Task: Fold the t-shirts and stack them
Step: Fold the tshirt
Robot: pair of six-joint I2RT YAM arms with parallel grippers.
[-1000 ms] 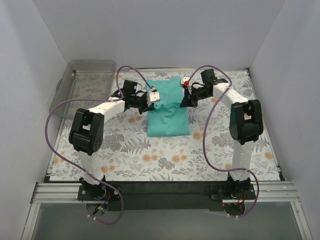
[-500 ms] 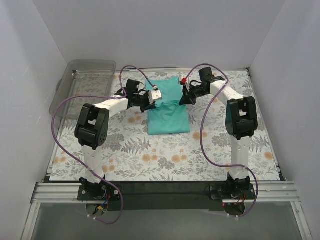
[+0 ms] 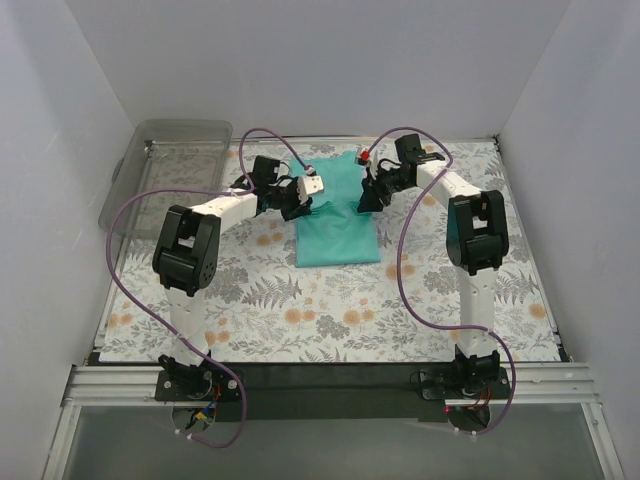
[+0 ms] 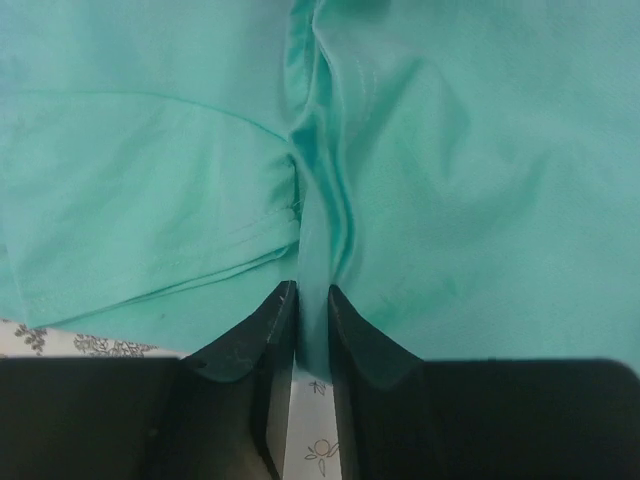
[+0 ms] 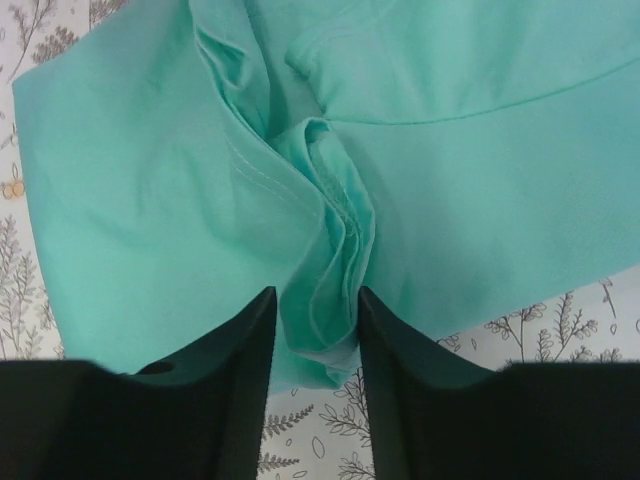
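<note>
A teal t-shirt (image 3: 337,225) lies partly folded on the floral tabletop (image 3: 300,320), in the far middle. My left gripper (image 3: 304,204) is at its left edge, opening around a thin fold of the shirt (image 4: 450,180), which passes between the fingertips (image 4: 277,315). My right gripper (image 3: 366,196) is at the right edge, opening around a bunched fold of the shirt (image 5: 150,200) that sits between its fingers (image 5: 385,330). No other t-shirt shows.
A clear plastic bin (image 3: 180,150) stands at the far left corner. White walls close in the table on the left, back and right. Purple cables loop over both arms.
Both grippers have moved toward the far side, now opening around the shirt's edges. The raised upper part of the shirt has come down flatter and stretched further back.
</note>
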